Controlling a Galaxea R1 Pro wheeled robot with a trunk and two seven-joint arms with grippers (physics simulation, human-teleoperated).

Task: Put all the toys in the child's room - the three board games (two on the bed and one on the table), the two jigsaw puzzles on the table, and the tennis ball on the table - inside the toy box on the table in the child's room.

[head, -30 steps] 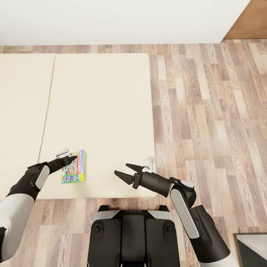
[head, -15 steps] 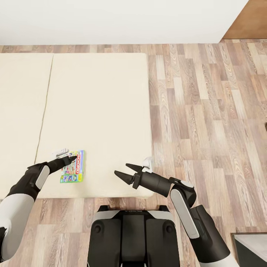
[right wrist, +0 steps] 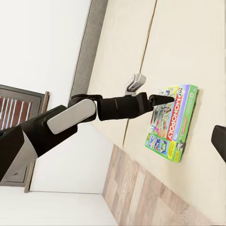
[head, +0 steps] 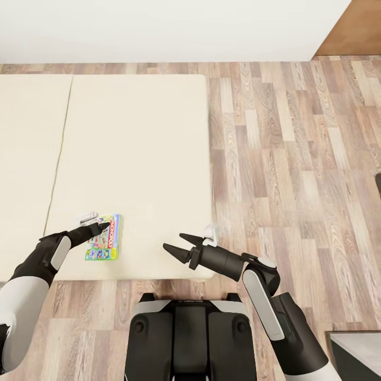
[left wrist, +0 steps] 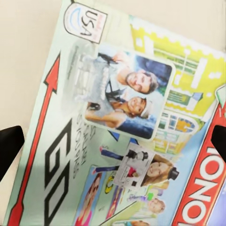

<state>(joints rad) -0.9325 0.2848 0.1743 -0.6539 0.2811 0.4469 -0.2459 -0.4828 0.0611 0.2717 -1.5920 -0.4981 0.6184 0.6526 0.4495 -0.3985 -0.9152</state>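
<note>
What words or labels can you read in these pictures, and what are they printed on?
"MONOPOLY", red logo band on the board game held in the left gripper; cut off as "ONO" in the left wrist view.
"GO", large black letters beside a red arrow on the box lid.
"USA", in a round badge at the lid's corner.
Smaller print on the lid is too blurred to read.

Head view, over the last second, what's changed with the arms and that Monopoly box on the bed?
The camera moved: the background slid slightly left, bed and floor together. The left gripper hangs at the Monopoly box as before, gripping it, and the box stays with it as the mattress slides beneath. The right gripper stays open and empty over the bed's corner.
</note>
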